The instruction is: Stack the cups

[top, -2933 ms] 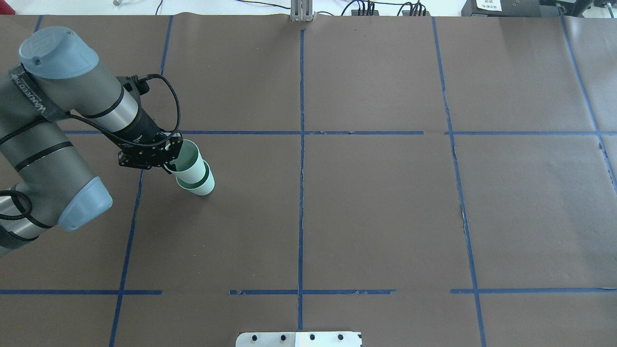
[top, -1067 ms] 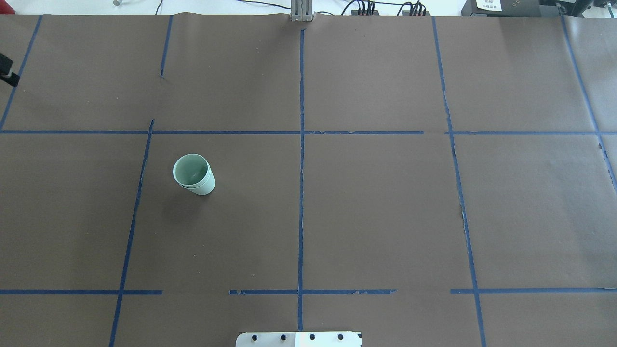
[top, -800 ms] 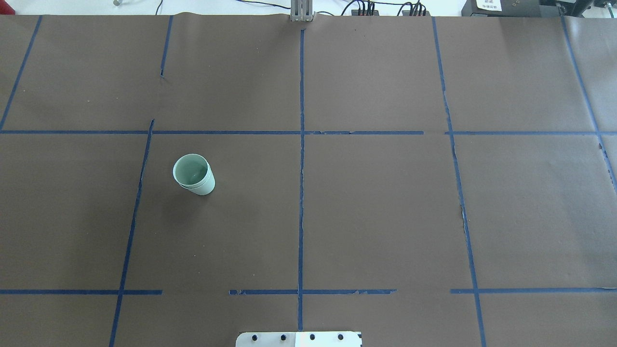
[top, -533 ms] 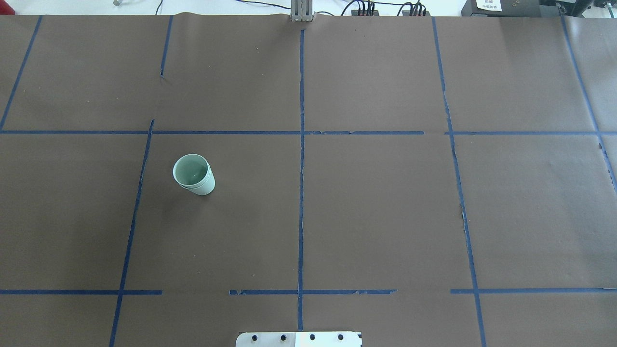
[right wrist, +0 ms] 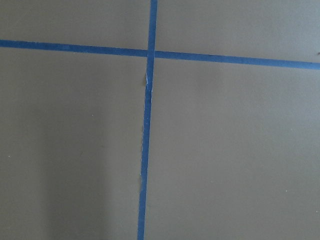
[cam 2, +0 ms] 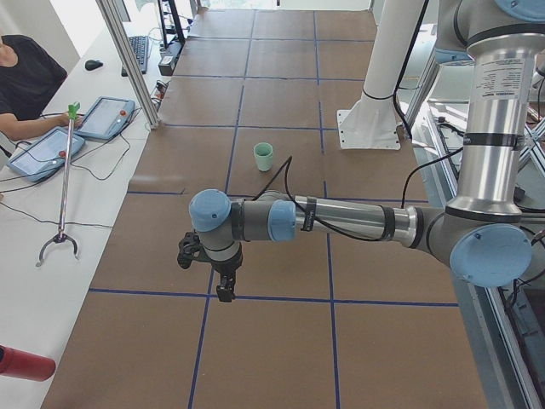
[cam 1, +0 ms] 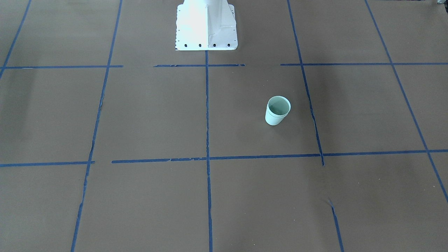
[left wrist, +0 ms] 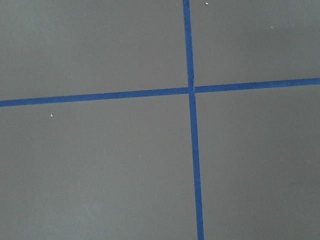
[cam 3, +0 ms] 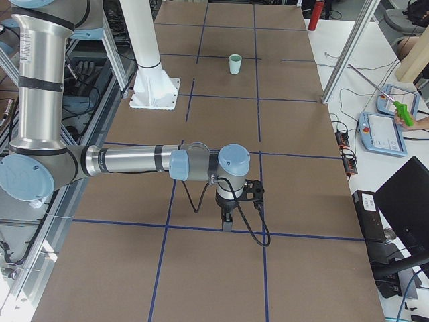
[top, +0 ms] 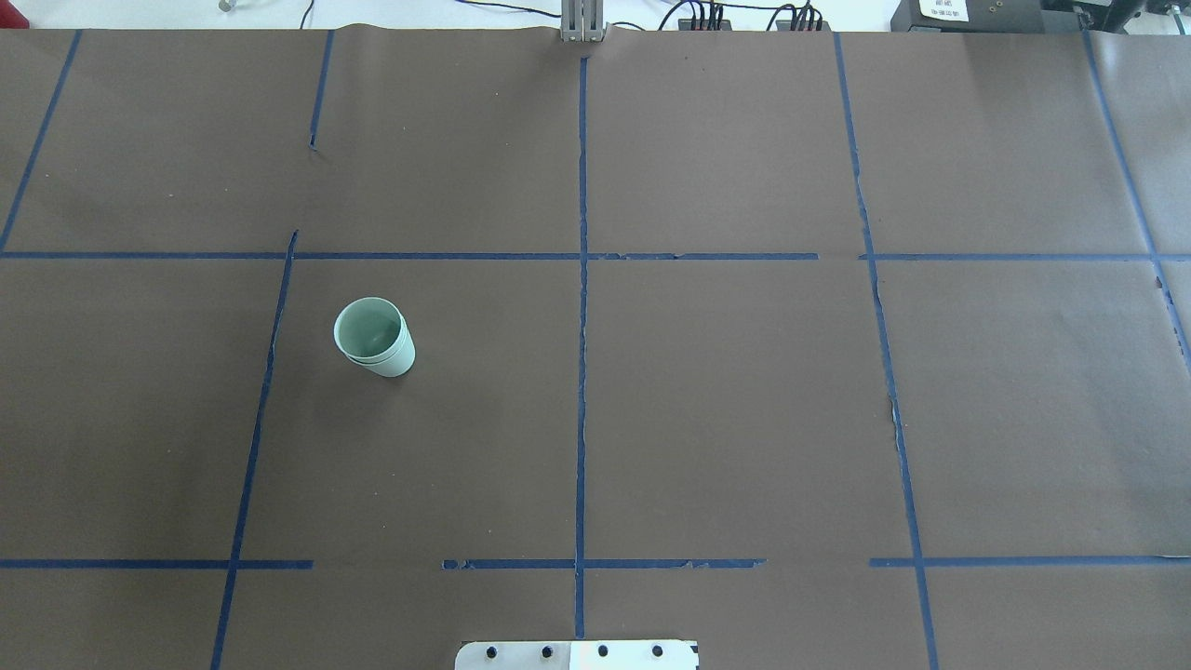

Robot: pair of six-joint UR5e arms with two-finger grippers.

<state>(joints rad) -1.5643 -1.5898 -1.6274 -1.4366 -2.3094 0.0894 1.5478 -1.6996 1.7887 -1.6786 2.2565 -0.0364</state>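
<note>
Seeing the cups [top: 374, 337] nested, standing alone left of desk centre. Noticing the left gripper [cam 2: 224, 294], pinching the rim seconds ago, now parked by the left edge, right gripper [cam 3: 226, 227] by the right. Not managing to tell either's finger spread. Calling it stacked.

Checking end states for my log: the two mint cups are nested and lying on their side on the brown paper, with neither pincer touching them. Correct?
Not quite. The nested cups stand upright, mouth up, not on their side, as the exterior front-facing view shows. They do sit on the brown paper, and neither the left pincer nor the right pincer touches them.
</note>
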